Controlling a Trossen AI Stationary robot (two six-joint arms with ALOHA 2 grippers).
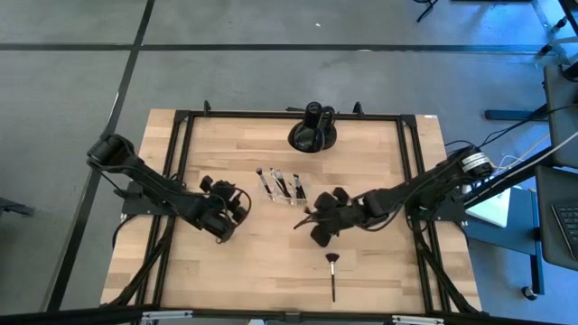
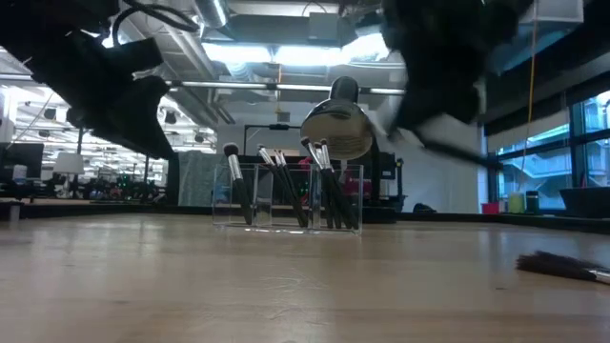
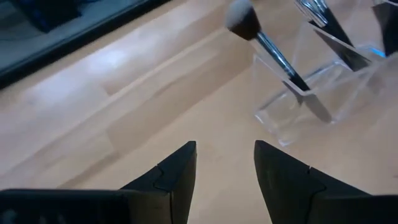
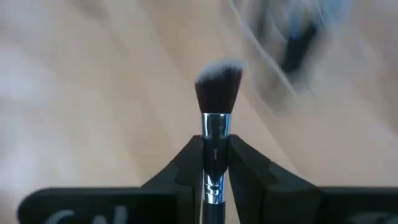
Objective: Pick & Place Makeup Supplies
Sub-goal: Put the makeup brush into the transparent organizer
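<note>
Right fingers (image 4: pixel 214 163) clamping silver-ferruled brush (image 4: pixel 217 99), no legible writing

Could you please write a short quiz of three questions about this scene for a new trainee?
1. True or false: the right gripper is shut on a brush.
2. Where does the fan brush lie? A) in the clear organiser B) flat on the table C) in the left gripper
3. Fill in: the left gripper is ____ and holds nothing.

Key: 1. true; 2. B; 3. open
</note>
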